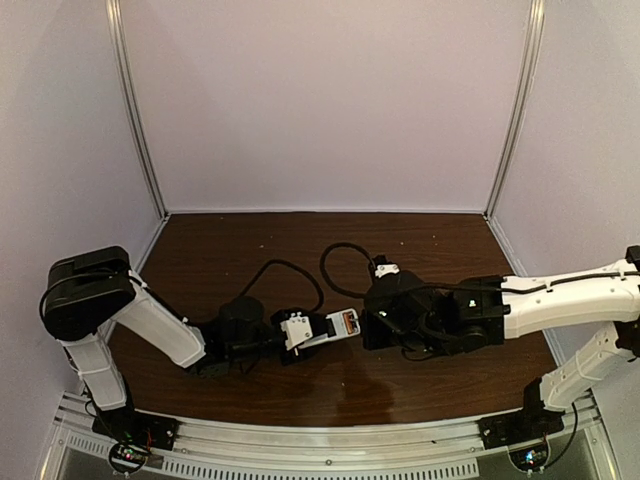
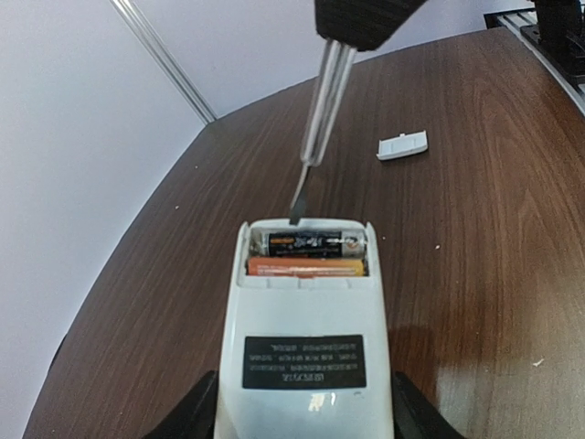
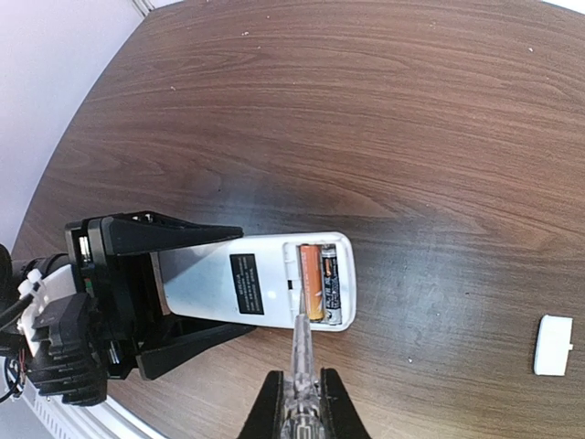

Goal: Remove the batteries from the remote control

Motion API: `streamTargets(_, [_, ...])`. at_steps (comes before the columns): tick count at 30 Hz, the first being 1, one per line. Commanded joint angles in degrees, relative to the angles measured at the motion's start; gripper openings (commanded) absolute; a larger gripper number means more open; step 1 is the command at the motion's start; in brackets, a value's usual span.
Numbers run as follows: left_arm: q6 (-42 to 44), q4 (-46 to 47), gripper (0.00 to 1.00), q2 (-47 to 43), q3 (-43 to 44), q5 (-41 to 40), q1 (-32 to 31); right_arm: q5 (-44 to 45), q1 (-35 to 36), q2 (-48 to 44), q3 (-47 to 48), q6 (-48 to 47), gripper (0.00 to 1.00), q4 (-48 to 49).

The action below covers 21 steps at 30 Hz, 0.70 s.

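Left gripper (image 2: 302, 416) holding remote control (image 2: 306, 311), screwdriver (image 2: 320, 110) beside batteries (image 2: 306, 267)

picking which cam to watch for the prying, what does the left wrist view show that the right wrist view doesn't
Left wrist only: the screwdriver side-on, its flat tip only looking lined up with the remote control's far end wall, beyond the dark battery. Right wrist only: the left claw in full, clamped on the remote's long sides, and the right claw shut on the screwdriver's clear handle. Both: the open compartment with the batteries seated side by side, one orange, one dark, and the white cover lying apart on the table.
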Motion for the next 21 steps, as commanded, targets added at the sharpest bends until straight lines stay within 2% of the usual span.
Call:
streamTargets(1, [0.7, 0.3, 0.00, 0.7, 1.7, -0.2, -0.3, 2.9, 0.0, 1.3, 2.3, 1.1, 0.00, -2.2])
streamTargets(21, [1.2, -2.1, 0.00, 1.2, 2.9, 0.0, -0.3, 4.7, 0.1, 5.4, 4.2, 1.1, 0.00, -5.3])
